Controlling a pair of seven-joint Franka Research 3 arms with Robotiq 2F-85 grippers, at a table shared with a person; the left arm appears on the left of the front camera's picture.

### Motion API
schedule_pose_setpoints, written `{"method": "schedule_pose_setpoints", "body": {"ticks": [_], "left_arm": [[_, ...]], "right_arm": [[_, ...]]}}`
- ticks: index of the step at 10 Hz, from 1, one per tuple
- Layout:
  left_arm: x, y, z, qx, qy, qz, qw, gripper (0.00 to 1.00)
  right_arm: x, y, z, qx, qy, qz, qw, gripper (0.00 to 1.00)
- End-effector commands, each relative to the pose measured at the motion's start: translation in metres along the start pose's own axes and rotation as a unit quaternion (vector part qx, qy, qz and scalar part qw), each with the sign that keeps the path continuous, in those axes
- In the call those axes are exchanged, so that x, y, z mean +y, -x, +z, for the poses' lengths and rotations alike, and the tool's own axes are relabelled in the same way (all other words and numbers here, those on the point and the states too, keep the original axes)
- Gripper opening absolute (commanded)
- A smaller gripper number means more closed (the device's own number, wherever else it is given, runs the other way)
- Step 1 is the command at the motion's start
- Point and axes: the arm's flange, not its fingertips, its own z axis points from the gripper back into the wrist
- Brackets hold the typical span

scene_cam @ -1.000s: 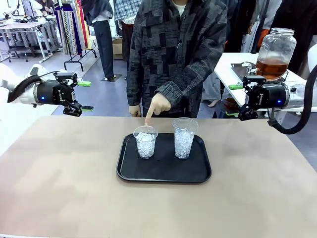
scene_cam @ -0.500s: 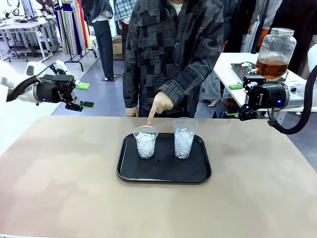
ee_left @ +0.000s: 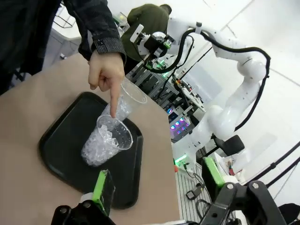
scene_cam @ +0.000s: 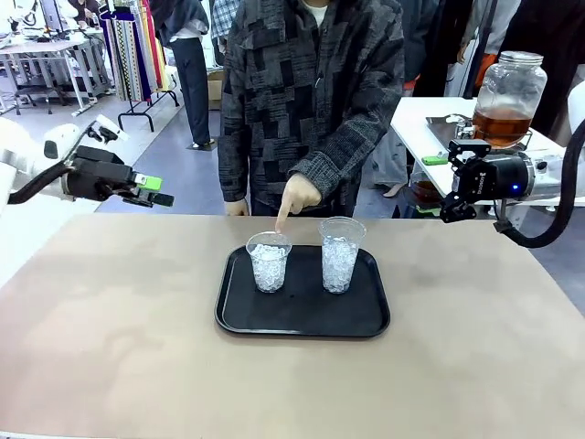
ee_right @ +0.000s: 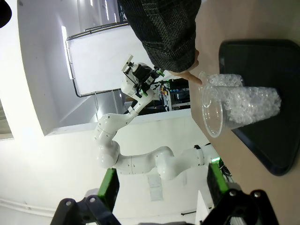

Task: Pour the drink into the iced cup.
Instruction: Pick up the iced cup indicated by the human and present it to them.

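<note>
Left claw [scene_cam: 157, 190] and right claw [scene_cam: 473, 217] stand wide, empty. The drink [scene_cam: 501, 126] sits in the lidded jar [scene_cam: 508, 87] behind the right claw; best grip it firmly, tip slowly over the pointed-at cup [scene_cam: 269, 261]

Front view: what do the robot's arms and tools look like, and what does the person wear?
Left arm and right arm are white, rounded. The left tool and right tool are black, two-fingered, with green pads; a black cable runs to each, and a blue light marks the right one. The person's sleeve is dark grey patchwork with a ribbed cuff.
</note>
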Motion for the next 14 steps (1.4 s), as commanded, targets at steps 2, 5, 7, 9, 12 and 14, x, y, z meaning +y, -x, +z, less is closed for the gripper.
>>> {"method": "schedule_pose_setpoints", "body": {"ticks": [2, 5, 7, 9, 12, 14], "left_arm": [[-0.002, -0.002, -0.001, -0.007, 0.007, 0.002, 1.000, 1.00], [0.009, 0.003, -0.008, -0.004, -0.023, -0.186, 0.982, 1.00], [0.021, 0.012, -0.021, 0.017, -0.053, -0.288, 0.956, 1.00], [0.026, 0.021, -0.031, 0.007, -0.084, -0.352, 0.932, 1.00], [0.036, 0.033, -0.043, -0.013, -0.073, -0.384, 0.920, 1.00], [0.035, 0.028, -0.039, 0.000, -0.081, -0.374, 0.924, 1.00]], "right_arm": [[0.001, 0.000, 0.000, -0.001, -0.001, 0.004, 1.000, 1.00], [0.001, 0.000, 0.000, -0.001, -0.001, 0.004, 1.000, 1.00], [0.001, 0.000, 0.000, -0.001, -0.001, 0.004, 1.000, 1.00], [0.001, 0.000, 0.000, -0.001, -0.001, 0.004, 1.000, 1.00], [0.001, 0.000, 0.000, -0.001, -0.001, 0.004, 1.000, 1.00], [0.001, 0.000, 0.000, -0.001, -0.001, 0.004, 1.000, 1.00]]}}
